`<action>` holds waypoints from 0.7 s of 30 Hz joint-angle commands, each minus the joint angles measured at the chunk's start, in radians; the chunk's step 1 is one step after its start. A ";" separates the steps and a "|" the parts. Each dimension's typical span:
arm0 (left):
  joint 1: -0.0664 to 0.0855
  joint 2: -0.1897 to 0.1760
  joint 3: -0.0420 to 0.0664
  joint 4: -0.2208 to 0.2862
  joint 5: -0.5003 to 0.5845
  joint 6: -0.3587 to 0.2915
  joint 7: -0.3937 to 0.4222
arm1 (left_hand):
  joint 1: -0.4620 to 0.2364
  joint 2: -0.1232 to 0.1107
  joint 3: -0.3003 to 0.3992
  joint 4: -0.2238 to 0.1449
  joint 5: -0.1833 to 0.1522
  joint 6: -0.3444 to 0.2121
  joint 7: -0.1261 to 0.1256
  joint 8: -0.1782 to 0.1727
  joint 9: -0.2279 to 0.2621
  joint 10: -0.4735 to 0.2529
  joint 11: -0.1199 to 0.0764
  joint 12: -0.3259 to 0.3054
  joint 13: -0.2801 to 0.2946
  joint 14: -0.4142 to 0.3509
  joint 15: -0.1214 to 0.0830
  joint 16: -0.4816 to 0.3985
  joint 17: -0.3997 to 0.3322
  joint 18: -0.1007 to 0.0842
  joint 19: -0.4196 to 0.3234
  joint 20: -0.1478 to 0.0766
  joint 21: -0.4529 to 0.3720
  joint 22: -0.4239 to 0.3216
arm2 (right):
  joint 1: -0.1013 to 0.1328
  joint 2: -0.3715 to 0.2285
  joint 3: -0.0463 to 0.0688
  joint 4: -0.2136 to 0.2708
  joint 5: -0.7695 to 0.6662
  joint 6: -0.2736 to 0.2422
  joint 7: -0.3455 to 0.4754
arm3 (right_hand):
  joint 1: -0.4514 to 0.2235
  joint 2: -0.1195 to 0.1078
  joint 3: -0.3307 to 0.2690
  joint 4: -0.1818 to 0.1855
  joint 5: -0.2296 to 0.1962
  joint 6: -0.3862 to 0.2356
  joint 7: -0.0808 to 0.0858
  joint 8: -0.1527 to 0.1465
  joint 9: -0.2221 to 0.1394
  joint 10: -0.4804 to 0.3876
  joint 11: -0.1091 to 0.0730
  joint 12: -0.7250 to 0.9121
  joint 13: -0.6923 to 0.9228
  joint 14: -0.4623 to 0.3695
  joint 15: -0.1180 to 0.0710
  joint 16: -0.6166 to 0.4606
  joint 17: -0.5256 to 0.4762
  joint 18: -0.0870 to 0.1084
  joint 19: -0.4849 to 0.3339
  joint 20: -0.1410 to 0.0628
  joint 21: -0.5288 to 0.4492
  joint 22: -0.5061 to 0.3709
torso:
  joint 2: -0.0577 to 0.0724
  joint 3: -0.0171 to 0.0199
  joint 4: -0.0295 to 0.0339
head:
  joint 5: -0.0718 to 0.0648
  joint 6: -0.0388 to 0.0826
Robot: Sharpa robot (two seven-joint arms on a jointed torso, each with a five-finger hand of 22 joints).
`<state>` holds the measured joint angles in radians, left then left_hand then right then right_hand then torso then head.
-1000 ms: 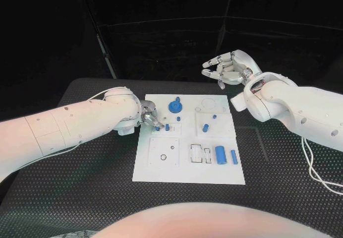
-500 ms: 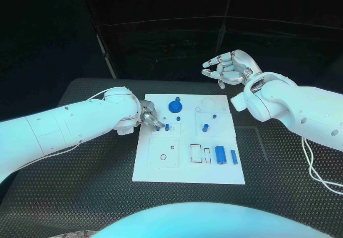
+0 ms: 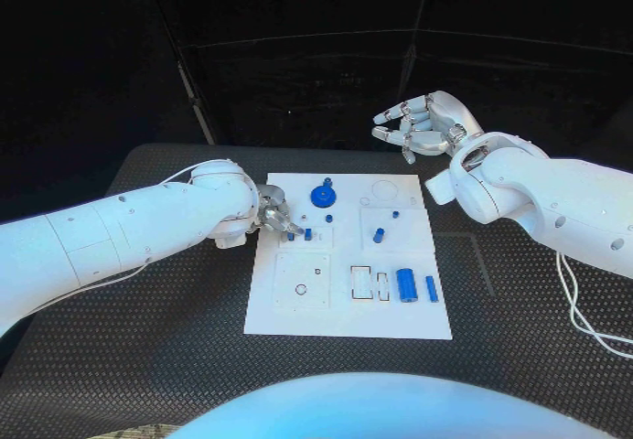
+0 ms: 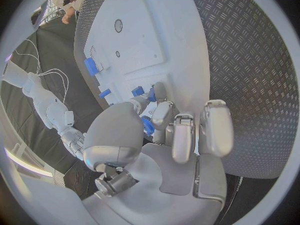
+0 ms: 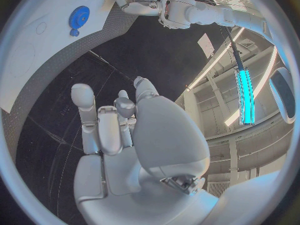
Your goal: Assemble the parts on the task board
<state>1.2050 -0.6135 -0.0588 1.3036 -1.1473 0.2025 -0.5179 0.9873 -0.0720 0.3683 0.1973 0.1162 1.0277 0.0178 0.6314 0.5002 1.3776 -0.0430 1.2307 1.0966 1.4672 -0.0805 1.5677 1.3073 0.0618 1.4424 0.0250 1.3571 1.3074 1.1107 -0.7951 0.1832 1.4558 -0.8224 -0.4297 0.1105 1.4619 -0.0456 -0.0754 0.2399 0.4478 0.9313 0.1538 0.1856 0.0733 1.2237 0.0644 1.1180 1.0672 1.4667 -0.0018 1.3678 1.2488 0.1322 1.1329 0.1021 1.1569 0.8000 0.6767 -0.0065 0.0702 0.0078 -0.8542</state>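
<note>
- Black, diamond-patterned matting covers the table (image 3: 158, 329), with the white task board (image 3: 349, 315) lying flat at its centre in front of me.
- My left hand (image 3: 274, 212) sits at the board's left edge, fingers bunched down over the small square plate there.
- From my left wrist camera, my thumb and fingers (image 4: 164, 114) close around a small blue peg (image 4: 147, 126), which I grasp just above the board; one more short blue peg stands right beside my fingertips.
- From above, that peg shows just right of my left hand, upright in the small plate.
- My right hand (image 3: 420, 125) hangs in the air beyond the board's far right corner, well clear of the table, fingers loosely curled and apart, grasping nothing.
- A blue gear (image 3: 323, 195) lies flat near the board's far edge, between my two hands; my right wrist camera catches the same gear (image 5: 79, 17).
- A short blue pin (image 3: 394, 216) and a stubby blue cylinder (image 3: 378, 236) sit in the board's right-hand panel.
- Toward the near right of the board, a larger blue cylinder (image 3: 408, 286) lies on its side, with a slim blue rod (image 3: 432, 288) just beside it, next to open rectangular slots (image 3: 361, 281).
</note>
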 commanded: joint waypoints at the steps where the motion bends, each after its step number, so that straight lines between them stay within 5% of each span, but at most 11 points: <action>1: -0.009 -0.003 -0.007 -0.003 0.001 0.041 -0.013 | -0.012 0.001 -0.016 0.003 -0.005 0.005 0.000 -0.004 -0.002 0.008 -0.001 0.004 0.003 0.104 -0.009 0.003 0.263 -0.006 0.008 -0.001 0.006 0.086 | 0.002 0.000 0.001 0.003 0.001 0.002 0.006 | -0.001 0.006 0.002 0.003 0.004 -0.008 -0.002 0.004 -0.001 0.000 0.000 0.003 -0.001 0.030 -0.009 -0.007 -0.001 0.014 -0.002 -0.003 -0.004 -0.003 | 0.000 -0.0001 0.0006 | 0.000 -0.001; 21: -0.010 -0.012 -0.007 0.002 0.001 0.028 -0.014 | -0.017 0.002 -0.170 0.075 -0.006 0.013 -0.003 0.000 -0.012 0.015 -0.004 0.007 0.014 0.104 -0.012 0.003 0.263 -0.008 0.014 -0.004 0.013 0.099 | 0.002 0.001 0.001 0.001 0.001 0.002 0.007 | -0.001 0.006 0.002 0.003 0.004 -0.008 -0.002 0.004 -0.001 0.000 0.000 0.003 -0.001 0.030 -0.009 -0.007 -0.001 0.014 -0.002 -0.003 -0.004 -0.003 | 0.000 -0.0003 0.0008 | 0.000 -0.002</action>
<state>1.2037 -0.6218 -0.0592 1.3076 -1.1438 0.2058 -0.5149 0.9698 -0.0739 0.2032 0.2708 0.1162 1.0319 0.0143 0.6366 0.4889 1.3884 -0.0466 1.2355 1.1106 1.4662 -0.0868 1.5677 1.3073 0.0618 1.4522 0.0222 1.3660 1.3075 1.1106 -0.7946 0.1831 1.4549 -0.8224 -0.4297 0.1108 1.4619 -0.0456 -0.0754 0.2399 0.4478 0.9313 0.1538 0.1856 0.0733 1.2237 0.0644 1.1180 1.0671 1.4667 -0.0018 1.3640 1.2488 0.1322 1.1329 0.1021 1.1569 0.7984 0.6764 -0.0065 0.0709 0.0089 -0.8573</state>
